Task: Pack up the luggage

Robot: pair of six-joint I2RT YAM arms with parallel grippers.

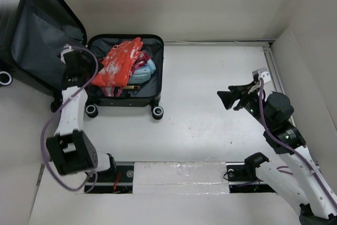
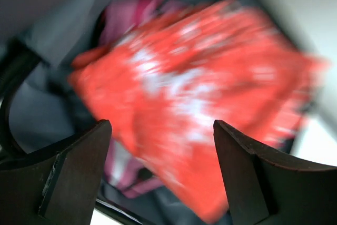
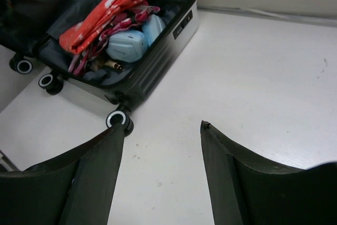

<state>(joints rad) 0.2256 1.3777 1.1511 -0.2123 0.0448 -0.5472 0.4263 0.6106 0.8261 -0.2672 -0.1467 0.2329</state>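
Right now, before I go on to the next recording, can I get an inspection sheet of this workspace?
Surface: white table, a few small dark marks.
Job's things: small hard-shell wheeled suitcase lies open, its dark grey lined lid propped up at the left. Inside are a red-and-white patterned cloth, a light blue pouch beside it, and pink fabric underneath.
Clutter: nothing seen.
Grippers: left gripper open over the cloth, view blurred, contact cannot be told. Right gripper open over the table, empty.
Cables: purple cable loops along the left arm, another along the right arm.
Surroundings: white wall panels behind and at the right.
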